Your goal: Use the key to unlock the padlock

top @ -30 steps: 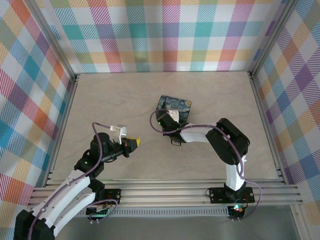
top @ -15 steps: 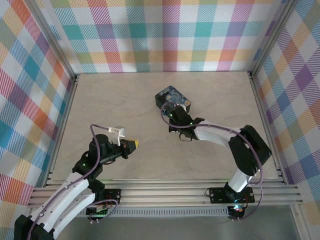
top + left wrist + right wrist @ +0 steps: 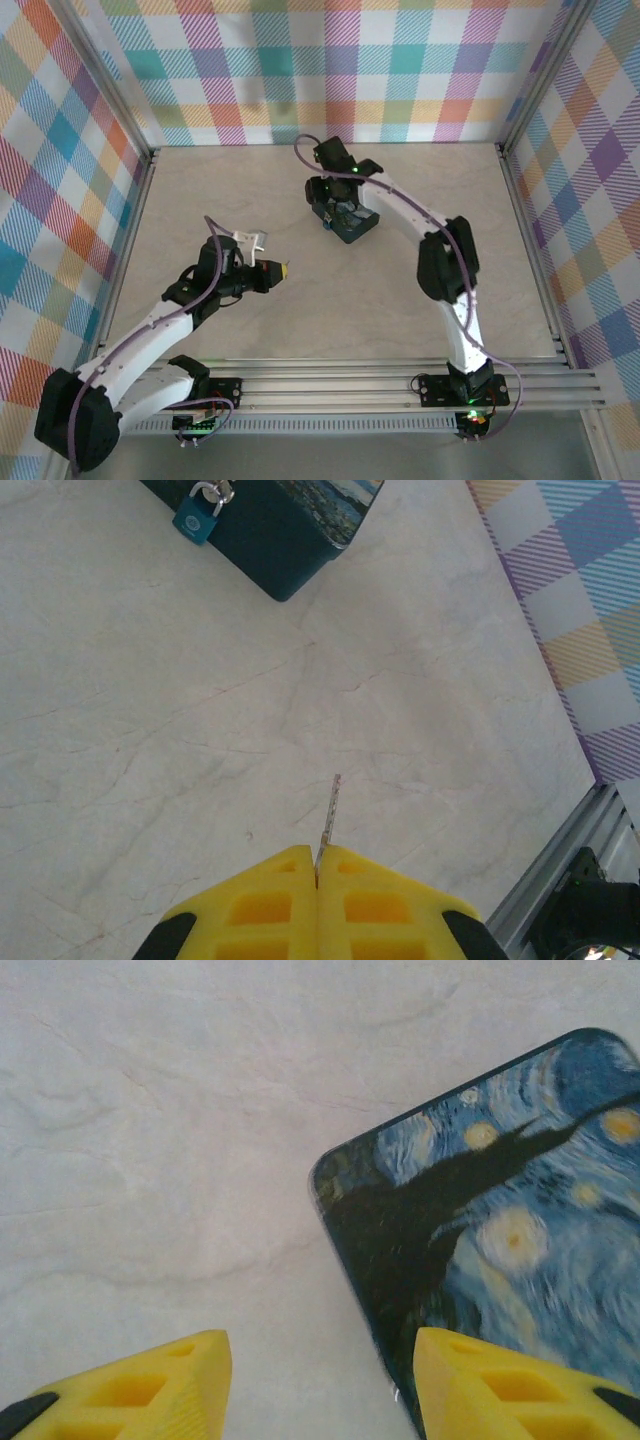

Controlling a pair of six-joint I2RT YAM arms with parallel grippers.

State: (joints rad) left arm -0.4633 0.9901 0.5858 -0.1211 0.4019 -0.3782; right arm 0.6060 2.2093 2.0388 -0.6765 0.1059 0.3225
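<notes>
While left end effector (image 3: 317, 858) pinches key (image 3: 329, 810), open right end effector (image 3: 318, 1360) moved over box (image 3: 500, 1240).

Pale, faintly veined table (image 3: 230, 190), edged by aluminium rails (image 3: 330, 378) at left, right and near sides. Lying flat on it, just right of centre toward the far wall: one dark teal tin box (image 3: 356, 229), swirled night-sky picture on lid, corners rounded.

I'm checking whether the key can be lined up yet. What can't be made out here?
- padlock keyhole: left wrist view, too small to find.
- key teeth: left wrist view, an edge-on sliver clamped in the left gripper.
- box lid: top view, partly covered by the right arm.
</notes>
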